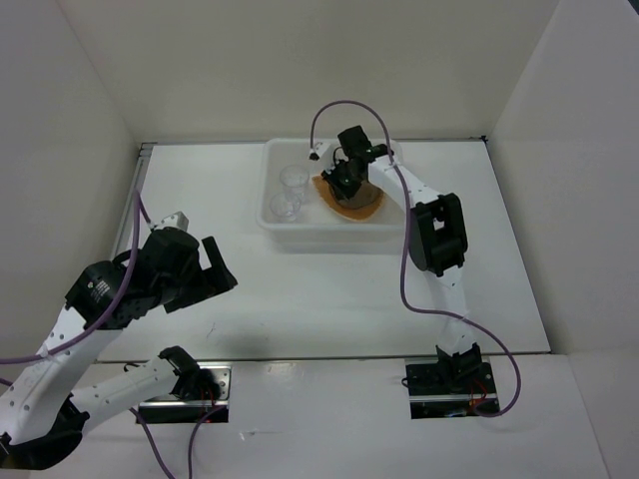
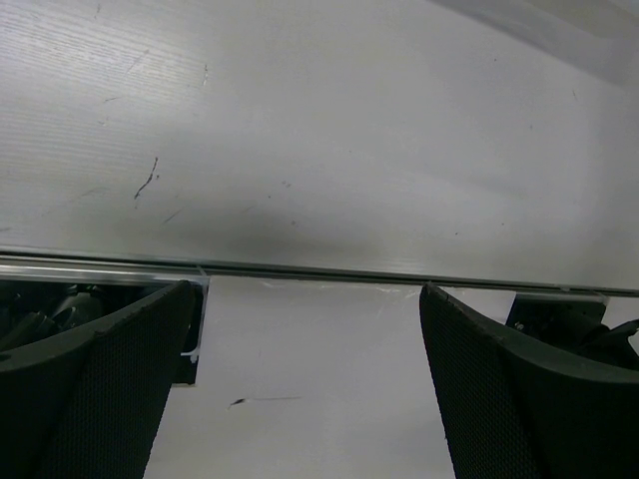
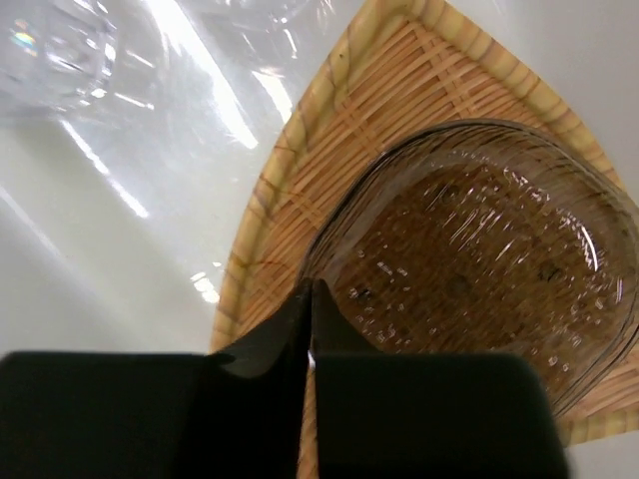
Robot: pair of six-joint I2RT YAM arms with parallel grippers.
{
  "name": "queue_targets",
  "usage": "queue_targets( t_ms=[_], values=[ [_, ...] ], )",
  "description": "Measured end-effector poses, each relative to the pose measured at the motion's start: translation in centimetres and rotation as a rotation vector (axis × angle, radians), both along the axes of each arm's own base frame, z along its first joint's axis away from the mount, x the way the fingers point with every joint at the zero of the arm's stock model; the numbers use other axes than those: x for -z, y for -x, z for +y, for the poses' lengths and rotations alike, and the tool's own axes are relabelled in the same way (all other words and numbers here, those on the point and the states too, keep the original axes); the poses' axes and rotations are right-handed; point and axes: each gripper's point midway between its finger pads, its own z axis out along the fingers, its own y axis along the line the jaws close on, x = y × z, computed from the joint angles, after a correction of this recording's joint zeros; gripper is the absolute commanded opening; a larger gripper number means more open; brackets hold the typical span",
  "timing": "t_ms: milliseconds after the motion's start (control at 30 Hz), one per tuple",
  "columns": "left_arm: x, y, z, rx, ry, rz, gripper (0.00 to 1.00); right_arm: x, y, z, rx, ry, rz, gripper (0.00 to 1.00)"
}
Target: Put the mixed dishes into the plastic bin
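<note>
The white plastic bin [image 1: 329,238] stands at the back middle of the table. Inside it are two clear tumblers [image 1: 293,180] [image 1: 285,207] at the left and the orange woven tray [image 1: 349,210] at the right. A smoky brown saucer [image 3: 479,249] lies on the tray [image 3: 369,110] in the right wrist view. My right gripper [image 1: 339,180] is down in the bin, its fingers pinched on the saucer's near rim [image 3: 310,291]. My left gripper [image 1: 222,267] is open and empty above the bare table near the front left.
In the left wrist view the open fingers [image 2: 90,389] frame the table's front edge strip [image 2: 319,271]. A tumbler [image 3: 60,50] lies close to the tray's left side. White walls enclose the table on three sides.
</note>
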Motion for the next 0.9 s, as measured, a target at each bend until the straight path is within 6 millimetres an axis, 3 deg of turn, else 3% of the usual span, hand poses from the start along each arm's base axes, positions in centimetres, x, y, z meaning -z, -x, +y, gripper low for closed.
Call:
queue_targets(
  t_ms=[33, 100, 133, 233, 400, 533, 733, 900],
  values=[
    [0.0, 0.0, 0.0, 0.000, -0.001, 0.000, 1.00, -0.6, 0.1, 0.2, 0.008, -0.021, 0.003, 0.43],
    [-0.1, -0.1, 0.1, -0.004, -0.004, -0.006, 1.00, -2.5, 0.5, 0.3, 0.034, -0.065, 0.004, 0.73],
    [-0.2, -0.2, 0.2, -0.007, -0.007, -0.011, 1.00, -3.9, 0.6, 0.3, 0.044, -0.088, -0.006, 0.98],
    [-0.8, -0.5, 0.6, -0.017, -0.017, -0.038, 1.00, -9.4, 2.1, -0.8, 0.064, -0.158, -0.062, 0.99],
    [-2.6, -1.3, 1.9, -0.023, -0.048, -0.154, 1.00, -19.9, 6.8, -6.1, 0.154, -0.255, -0.219, 0.99],
    [-4.5, -1.9, 3.1, 0.004, -0.055, -0.344, 1.00, -24.9, 11.8, -11.2, 0.266, -0.252, -0.367, 0.99],
    [-6.9, -3.0, 5.6, -0.028, -0.148, -0.539, 1.00, -25.8, 19.5, -16.6, 0.423, -0.180, -0.493, 0.99],
    [-4.9, -5.8, 5.0, 0.018, -0.308, -0.517, 1.00, -26.2, 21.9, -20.5, 0.601, -0.153, -0.560, 0.99]
  ],
)
